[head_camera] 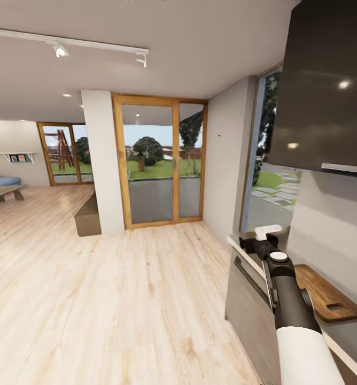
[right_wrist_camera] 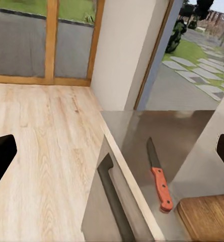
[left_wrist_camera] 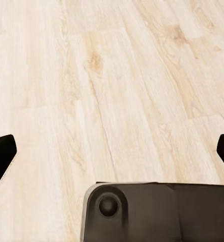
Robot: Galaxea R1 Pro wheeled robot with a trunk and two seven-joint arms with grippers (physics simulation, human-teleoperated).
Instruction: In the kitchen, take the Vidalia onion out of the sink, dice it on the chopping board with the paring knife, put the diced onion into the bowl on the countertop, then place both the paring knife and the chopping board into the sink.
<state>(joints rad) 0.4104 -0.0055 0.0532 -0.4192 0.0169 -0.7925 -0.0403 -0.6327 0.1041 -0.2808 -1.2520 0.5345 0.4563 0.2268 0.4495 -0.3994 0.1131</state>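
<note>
The paring knife (right_wrist_camera: 158, 179), with a dark blade and an orange-red handle, lies on the dark grey countertop (right_wrist_camera: 162, 126) close to its front edge. Just beyond the knife's handle lies the brown wooden chopping board (right_wrist_camera: 207, 217), which the head view places at the right (head_camera: 328, 297). My right gripper (right_wrist_camera: 112, 151) hovers open above the countertop with nothing between its fingers (right_wrist_camera: 1, 156), and it reaches forward over the counter's end (head_camera: 264, 238). Nothing is held in my open left gripper (left_wrist_camera: 112, 151), which points down at the wood floor. The sink, the Vidalia onion and the bowl are out of view.
A glossy black upper cabinet (head_camera: 328, 91) hangs above the counter. The grey lower unit (head_camera: 250, 299) has a dark bar handle. Light wood floor (head_camera: 119, 299) spreads left toward glass doors (head_camera: 160, 166) and a white pillar (head_camera: 103, 160). Part of my base (left_wrist_camera: 142, 212) shows below the left gripper.
</note>
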